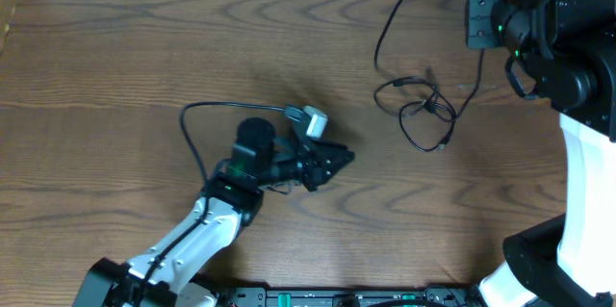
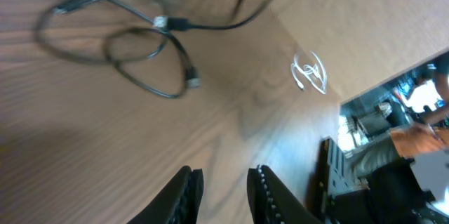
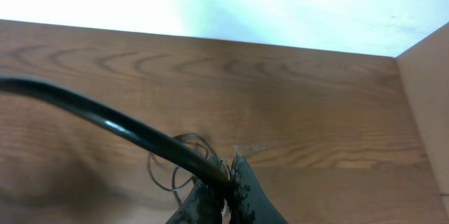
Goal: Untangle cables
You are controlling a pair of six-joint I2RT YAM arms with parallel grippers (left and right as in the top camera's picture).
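Black cables [image 1: 424, 108] (looped) on wooden table [image 1: 144, 57]

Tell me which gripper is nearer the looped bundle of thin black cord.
Left. The left gripper is beside the looped cord bundle, on its near-left side; the right gripper, shut on a black cord, is farther off towards the far right corner.

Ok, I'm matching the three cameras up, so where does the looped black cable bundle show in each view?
Overhead: black cable bundle right of centre, on the table past the left gripper.
Left wrist: upper left, ahead of that gripper's open fingers.
Right wrist: low centre, partly behind the right gripper, which seems to pinch its long strand.
Shared landmark: the wooden table.
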